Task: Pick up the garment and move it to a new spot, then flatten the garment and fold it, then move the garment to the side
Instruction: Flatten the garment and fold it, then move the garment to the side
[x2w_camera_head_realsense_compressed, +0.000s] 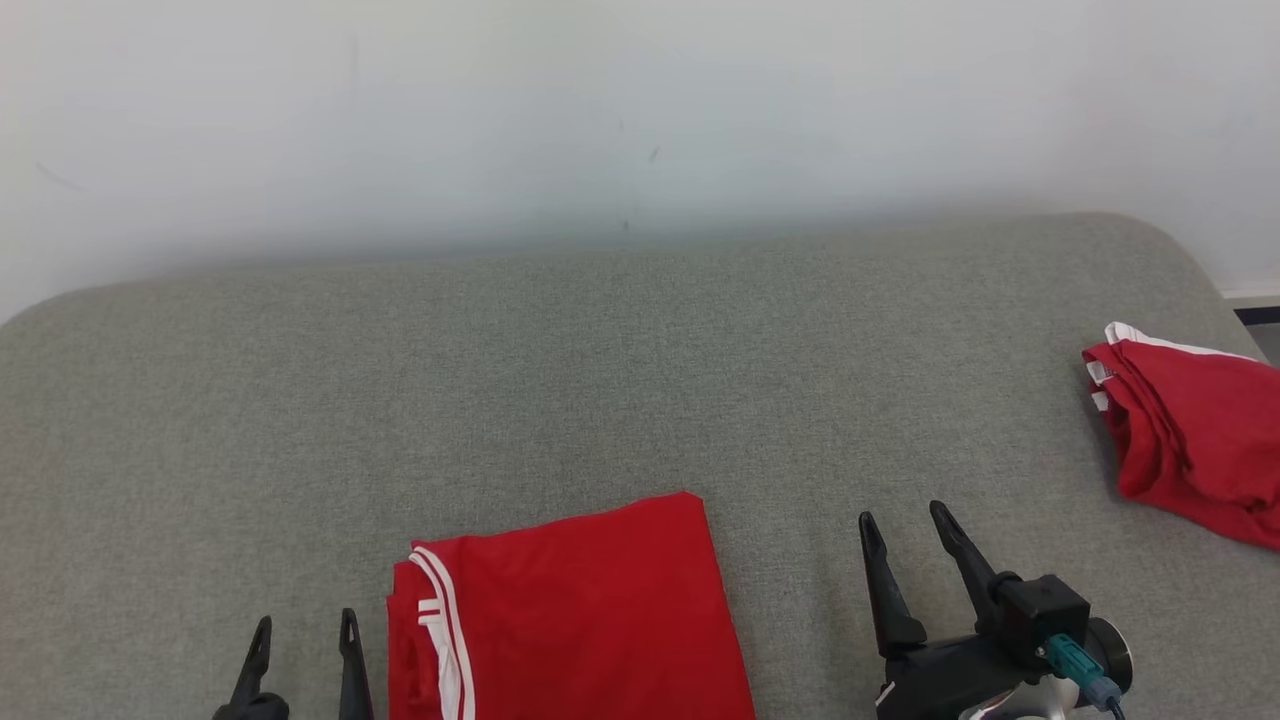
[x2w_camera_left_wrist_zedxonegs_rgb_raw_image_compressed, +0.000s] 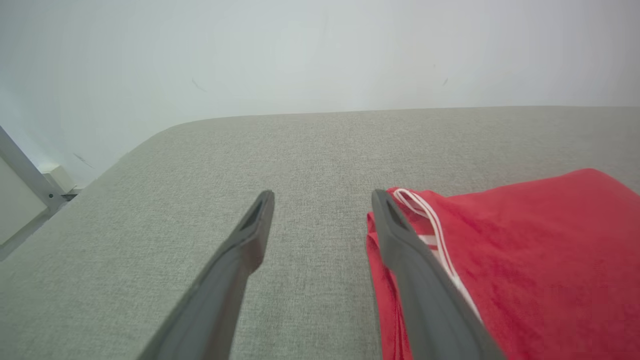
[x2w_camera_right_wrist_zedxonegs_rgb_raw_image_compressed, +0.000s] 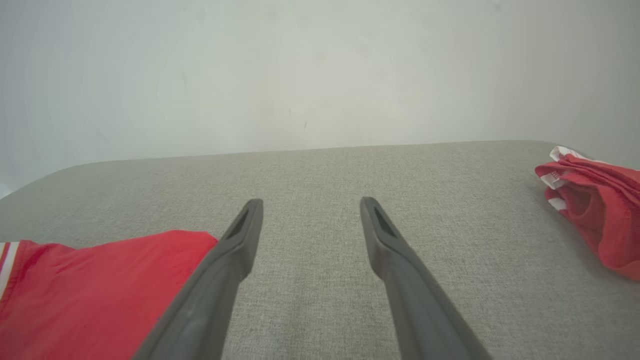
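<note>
Garment (x2w_camera_head_realsense_compressed: 580, 610), red with white stripes along one edge, lies folded flat on the padded grey bench (x2w_camera_head_realsense_compressed: 500, 380), at the near middle of the head view and cut off by its bottom edge. It sits between the two sets of jaws and is held by neither.

The left jaws stand spread, with bare bench between their fingers (x2w_camera_head_realsense_compressed: 348, 660). They are just beside the garment's striped left edge. In the left wrist view the finger (x2w_camera_left_wrist_zedxonegs_rgb_raw_image_compressed: 415, 280) nearer the garment (x2w_camera_left_wrist_zedxonegs_rgb_raw_image_compressed: 540, 260) crosses over that striped edge; whether it touches the cloth I cannot tell.

The right jaws are also spread wide, fingers (x2w_camera_head_realsense_compressed: 885, 590) pointing away from the robot over bare bench. A strip of grey fabric separates them from the garment's right edge. In the right wrist view the garment (x2w_camera_right_wrist_zedxonegs_rgb_raw_image_compressed: 90, 285) lies low beside the finger (x2w_camera_right_wrist_zedxonegs_rgb_raw_image_compressed: 220, 280) on that side.

A second red garment (x2w_camera_head_realsense_compressed: 1195, 440), bunched with white trim showing, lies well apart at the bench's right end, before a pale wall (x2w_camera_head_realsense_compressed: 600, 120).
</note>
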